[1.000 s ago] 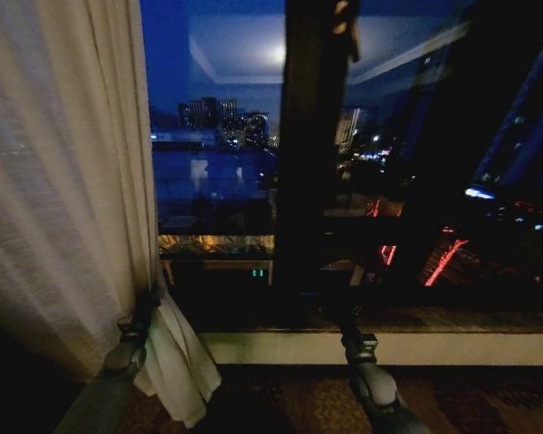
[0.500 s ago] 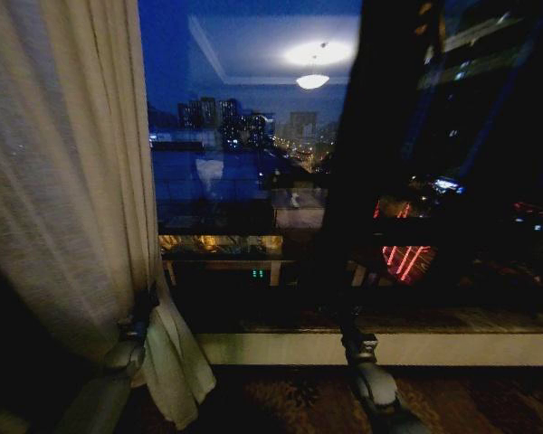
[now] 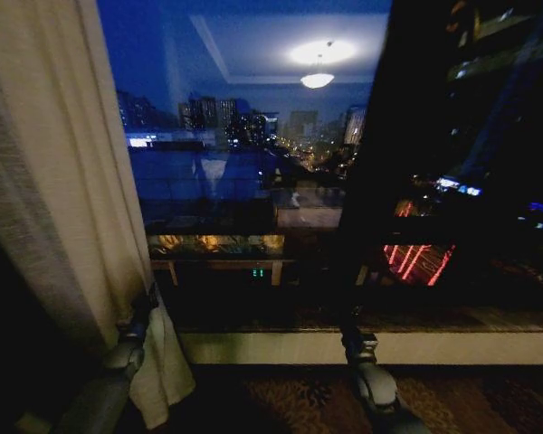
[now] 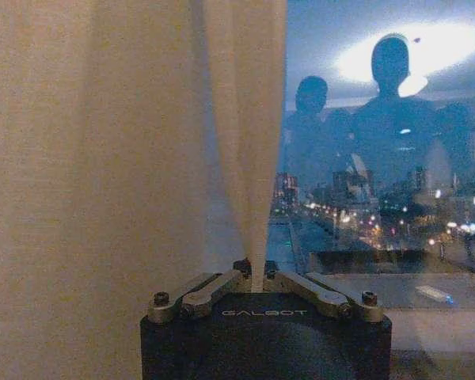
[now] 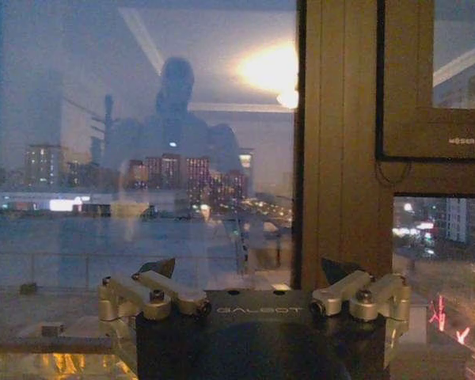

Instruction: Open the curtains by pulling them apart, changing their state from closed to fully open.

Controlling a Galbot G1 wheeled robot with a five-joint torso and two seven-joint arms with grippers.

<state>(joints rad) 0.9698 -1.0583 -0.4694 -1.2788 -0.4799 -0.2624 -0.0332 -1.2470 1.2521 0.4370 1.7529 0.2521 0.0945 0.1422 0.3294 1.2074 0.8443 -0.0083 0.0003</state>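
Observation:
The sheer cream curtain point(image 3: 63, 181) hangs bunched at the left of the head view, its hem trailing below my left gripper point(image 3: 145, 307). In the left wrist view that gripper point(image 4: 257, 277) is shut on a narrow fold of the curtain point(image 4: 103, 158), which rises straight up from its closed jaws. My right gripper point(image 3: 348, 327) sits low in front of the window sill, right of centre and apart from the curtain. The right wrist view shows it point(image 5: 252, 271) open, with nothing between its fingers point(image 5: 162, 269). The glass between the two grippers is uncovered, with a night city behind it.
A dark vertical window post point(image 3: 371, 181) stands right of centre, seen as a wooden frame point(image 5: 340, 119) in the right wrist view. The pale window sill point(image 3: 434, 346) runs along the bottom, with patterned carpet point(image 3: 281, 393) below. Room light and figures reflect in the glass.
The curtain's edge has moved further left with my left gripper still shut on it, uncovering more glass. The view has shifted, so the window post now sits further right. The right arm holds its place.

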